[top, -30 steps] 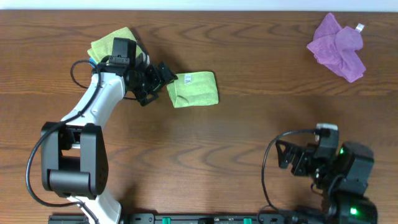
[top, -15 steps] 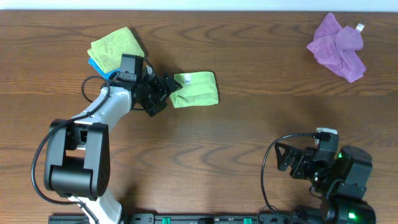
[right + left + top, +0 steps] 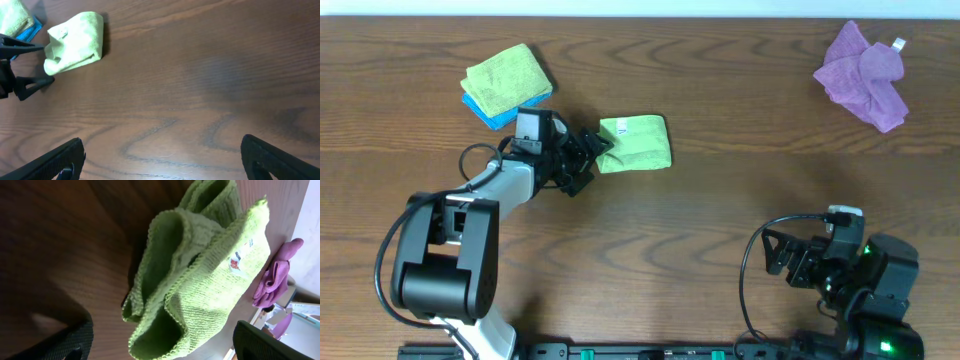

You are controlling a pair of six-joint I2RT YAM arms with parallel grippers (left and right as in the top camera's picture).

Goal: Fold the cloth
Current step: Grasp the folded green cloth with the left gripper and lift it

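My left arm (image 3: 490, 190) rises from its base near 7 o'clock in the overhead view. It bends at the elbow and lies low toward 2 o'clock, the wrist turned so that my left end effector (image 3: 586, 160) points to 3 o'clock with its two fingers (image 3: 70, 340) spread wide, one at each lower corner of the wrist view. My right arm (image 3: 880, 290) sits folded close over its base at 5 o'clock, and my right end effector (image 3: 778, 255) faces 9 o'clock, tilted downward, its own fingers likewise parted wide.
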